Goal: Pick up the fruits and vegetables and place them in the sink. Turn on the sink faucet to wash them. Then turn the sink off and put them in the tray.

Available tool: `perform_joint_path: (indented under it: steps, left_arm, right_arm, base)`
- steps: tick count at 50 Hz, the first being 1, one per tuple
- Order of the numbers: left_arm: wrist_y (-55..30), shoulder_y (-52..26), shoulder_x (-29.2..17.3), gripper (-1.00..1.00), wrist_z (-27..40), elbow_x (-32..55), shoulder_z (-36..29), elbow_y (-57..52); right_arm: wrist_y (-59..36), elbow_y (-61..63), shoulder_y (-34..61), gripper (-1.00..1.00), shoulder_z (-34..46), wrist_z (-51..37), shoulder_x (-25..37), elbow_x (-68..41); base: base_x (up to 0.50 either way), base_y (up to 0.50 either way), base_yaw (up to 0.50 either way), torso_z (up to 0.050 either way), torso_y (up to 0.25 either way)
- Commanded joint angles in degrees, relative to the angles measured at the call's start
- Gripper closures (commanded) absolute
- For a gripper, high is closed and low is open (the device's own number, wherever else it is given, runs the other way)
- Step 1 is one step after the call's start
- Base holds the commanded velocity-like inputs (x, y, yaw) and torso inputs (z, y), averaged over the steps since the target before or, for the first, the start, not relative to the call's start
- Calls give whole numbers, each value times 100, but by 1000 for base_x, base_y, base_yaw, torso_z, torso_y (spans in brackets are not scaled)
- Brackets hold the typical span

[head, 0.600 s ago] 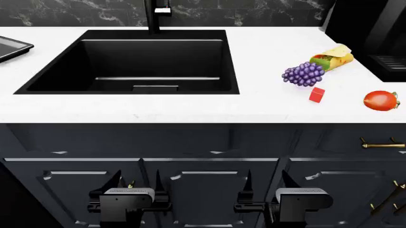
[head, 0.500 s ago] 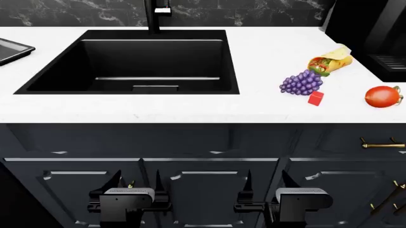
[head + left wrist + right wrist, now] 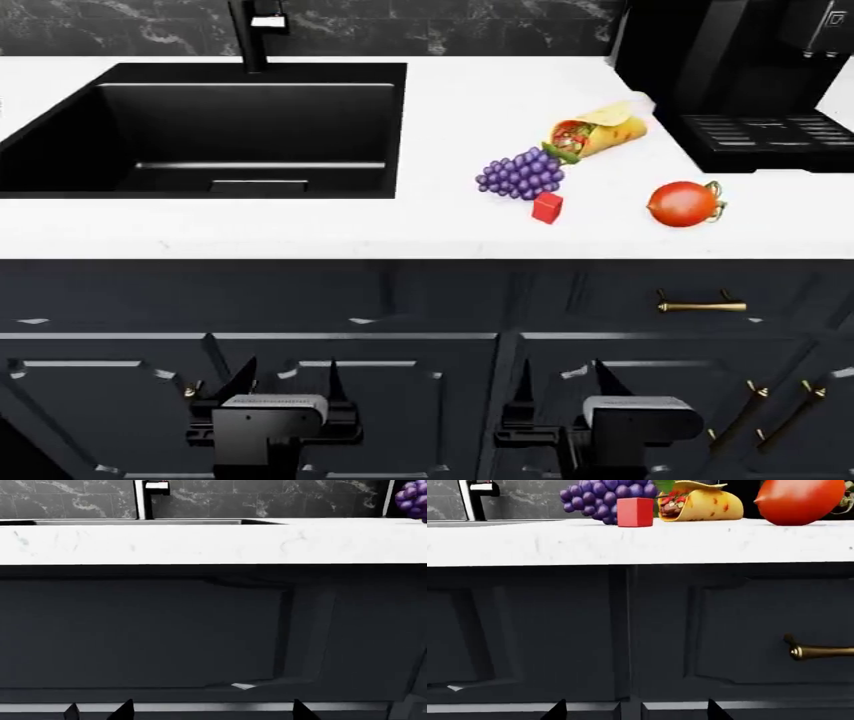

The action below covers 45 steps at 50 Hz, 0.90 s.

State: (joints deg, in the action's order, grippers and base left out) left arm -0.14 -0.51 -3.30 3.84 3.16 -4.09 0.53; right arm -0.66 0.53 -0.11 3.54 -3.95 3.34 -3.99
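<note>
- In the head view, the bunch of purple grapes with a green leaf [image 3: 522,174] lay on the white marble countertop [image 3: 441,225] just right of centre, well apart from the large matte black sink basin [image 3: 214,135] at upper left.
- The small red cube [image 3: 547,207] sat just beside the grapes, nearer the counter's front edge; the yellow tortilla wrap [image 3: 597,131] lay close behind them, and contact could not be judged.
- The round red tomato [image 3: 685,204] rested alone at centre right, near the black coffee machine [image 3: 734,70].
- The tall black faucet [image 3: 248,32] stood behind the basin at top left; its top was cut off by the frame.
- Both the left gripper [image 3: 271,385] and the right gripper [image 3: 587,385] hung low before the dark cabinet doors [image 3: 400,380], grasping nothing, with their fingers apart.
- The grapes looked soft and loose-clustered, likely to crush or shed; taking the bunch across its middle seems safest.
- The tomato looked smooth, firm and prone to rolling, so a grasp across its widest part should suit.
- No tray showed in any view.
- The wrist views showed mostly cabinet front, with only finger tips at the bottom edge.
</note>
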Motion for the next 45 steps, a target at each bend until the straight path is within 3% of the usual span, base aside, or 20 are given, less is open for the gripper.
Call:
perform_joint_path:
  steps: [1, 32, 40, 45]
  left_arm:
    - [-2, 2, -102, -100, 127, 69, -133, -14]
    - [-79, -28, -310, -100, 331, 272, -359, -50]
    - [-1222, -8, -531, -100, 319, 691, -282, -1207]
    - [-2598, -166, -918, -100, 282, 1054, -236, -2749]
  right_arm:
    - [15, 19, -7, -100, 100, -105, 99, -130]
    - [49, 55, 1, -100, 328, -281, 299, -367]
    - [-843, 1265, -182, -100, 192, -467, 503, -661]
    - [-2380, 3176, -331, -100, 72, -665, 877, -1047]
  base:
    - [0, -500, 0, 0, 0]
    - [0, -499, 0, 0, 0]
    - [0, -2, 0, 0, 0]
    - [0, 0, 0, 0, 0]
